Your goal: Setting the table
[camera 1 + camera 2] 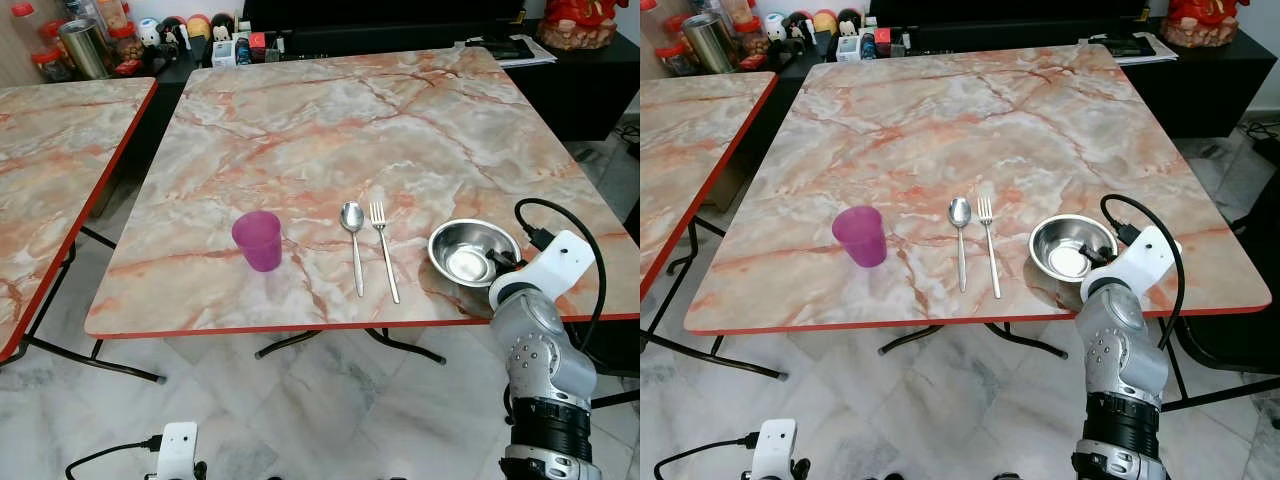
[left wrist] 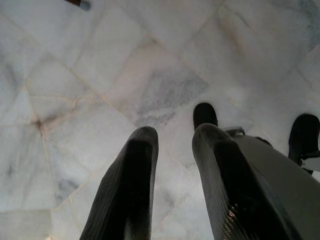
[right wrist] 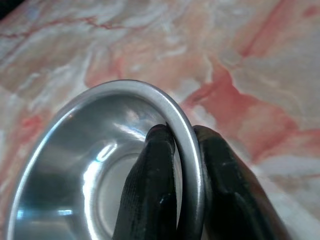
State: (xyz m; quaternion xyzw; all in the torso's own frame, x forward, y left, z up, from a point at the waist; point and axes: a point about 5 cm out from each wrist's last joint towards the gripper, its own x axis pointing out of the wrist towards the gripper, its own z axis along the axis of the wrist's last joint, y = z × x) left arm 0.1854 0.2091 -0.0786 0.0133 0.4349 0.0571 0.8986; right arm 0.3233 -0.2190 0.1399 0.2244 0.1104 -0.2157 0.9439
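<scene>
Cup (image 1: 258, 240), spoon (image 1: 353, 230) and fork (image 1: 382, 245) look placed on the counter (image 1: 400, 110); right end effector (image 3: 182, 170) is clamped on the bowl (image 1: 470, 250) rim, not released.

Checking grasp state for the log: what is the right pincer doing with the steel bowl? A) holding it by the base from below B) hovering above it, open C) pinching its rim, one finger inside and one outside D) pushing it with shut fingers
C: in the right wrist view the right pincer is shut on the rim of the steel bowl, one finger inside and one outside, bowl just above the marble table.
</scene>
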